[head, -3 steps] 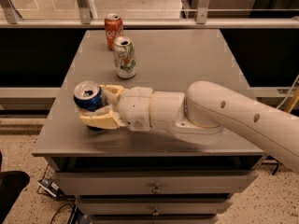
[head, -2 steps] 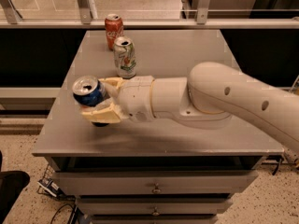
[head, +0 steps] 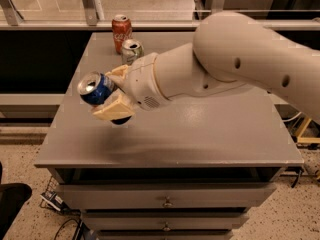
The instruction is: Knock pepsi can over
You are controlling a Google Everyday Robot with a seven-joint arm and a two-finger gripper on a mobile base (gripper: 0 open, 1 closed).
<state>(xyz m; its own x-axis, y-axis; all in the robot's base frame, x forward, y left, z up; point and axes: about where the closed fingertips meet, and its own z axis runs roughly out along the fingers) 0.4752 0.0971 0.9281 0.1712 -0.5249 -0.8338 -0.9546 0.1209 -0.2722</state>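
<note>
So on the left side of the grey counter [head: 200,134] the pepsi can [head: 94,88] is tipped way over, silver top pointing out to the left, and its bottom is clear of the surface. The gripper [head: 107,93] is right on it, with the tan fingers [head: 115,110] clamped on the can from front and back. Just behind sit a white-green can [head: 131,49] and a red cola can [head: 121,29], both upright, while the fat white arm [head: 240,59] stretches off to the right.
</note>
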